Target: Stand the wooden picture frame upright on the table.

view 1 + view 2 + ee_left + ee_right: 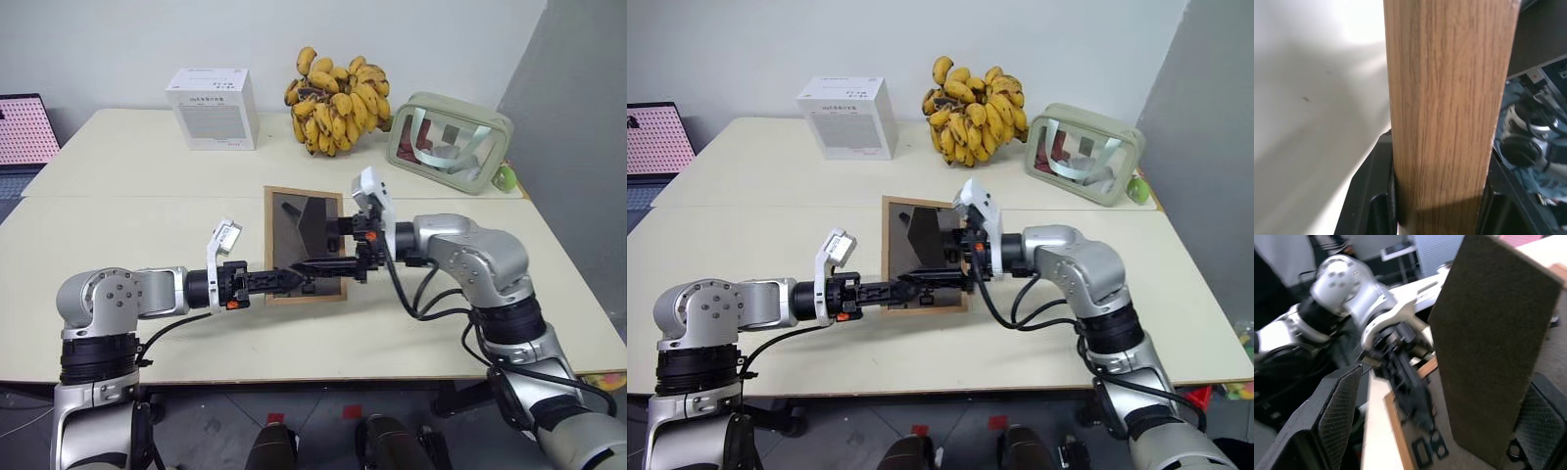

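The wooden picture frame (284, 220) hangs over the middle of the table (137, 230), its dark grey back turned up toward the head camera and its stand (1488, 342) folded out. My left gripper (302, 277) is shut on the frame's left wooden edge (1449, 112), with a black finger (1371, 200) on either side. From the right, my right gripper (331, 245) stands open around the stand, its pads (1339, 416) apart from it. The picture side is hidden.
A white box (214, 108), a bunch of bananas (338, 98) and a green see-through pouch (449, 142) stand along the table's far side. A laptop with a pink screen (24, 132) sits beyond the far left corner. A seam crosses the tabletop.
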